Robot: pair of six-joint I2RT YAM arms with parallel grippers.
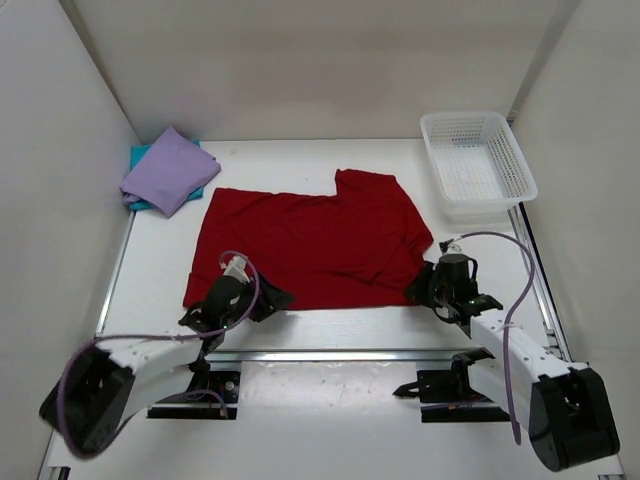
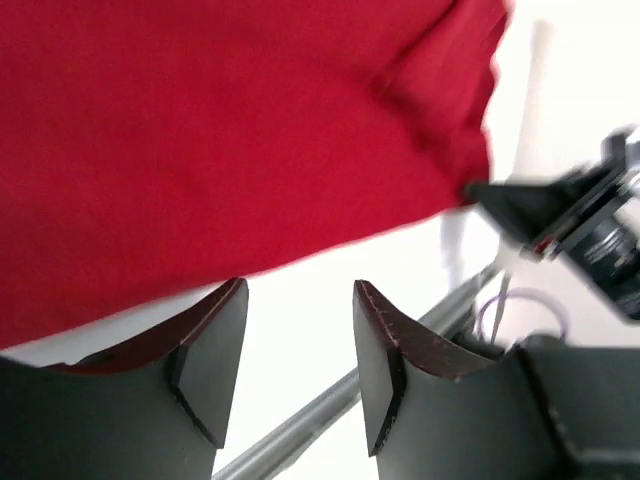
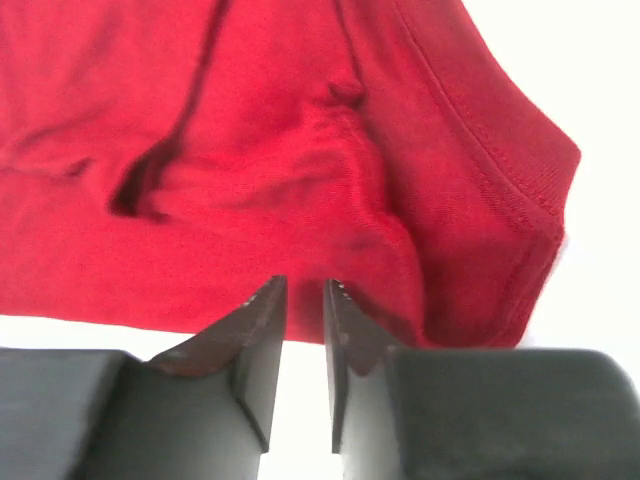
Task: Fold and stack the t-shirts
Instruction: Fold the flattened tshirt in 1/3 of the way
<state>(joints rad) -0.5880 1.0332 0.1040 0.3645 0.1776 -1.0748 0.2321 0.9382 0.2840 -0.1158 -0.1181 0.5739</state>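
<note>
A: Where's the red shirt (image 1: 310, 245)?
B: Spread flat mid-bench (image 1: 280, 160); lavender shirt (image 1: 170, 172) folded atop teal shirt (image 1: 141, 155), far left.
A: Hands?
B: Left hand (image 2: 300, 300) wide apart, just off the near hem; right hand (image 3: 305, 295) slightly apart at the hem.

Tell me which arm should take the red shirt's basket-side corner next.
Right, probably: the right gripper sits at that corner of the shirt, jaws slightly apart, while the left gripper hovers open near the middle of the near hem.
</note>
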